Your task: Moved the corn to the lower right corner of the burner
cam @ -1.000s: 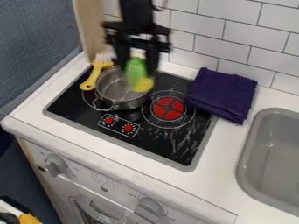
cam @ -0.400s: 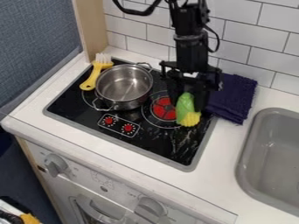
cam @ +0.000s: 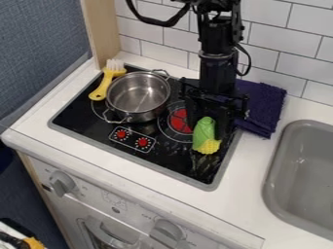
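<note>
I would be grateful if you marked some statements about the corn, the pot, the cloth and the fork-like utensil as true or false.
1. The yellow end of the corn points away from the wall. True.
2. The metal pot has a lid on. False: it is uncovered, with its inside in view.
3. The claw is at the corn, to the right of the pot in the picture. True.
4. The purple cloth lies inside the sink. False: it lies behind the sink's left side, near the tiled wall.
5. The yellow utensil has its pale tines toward the wall. True.
</note>
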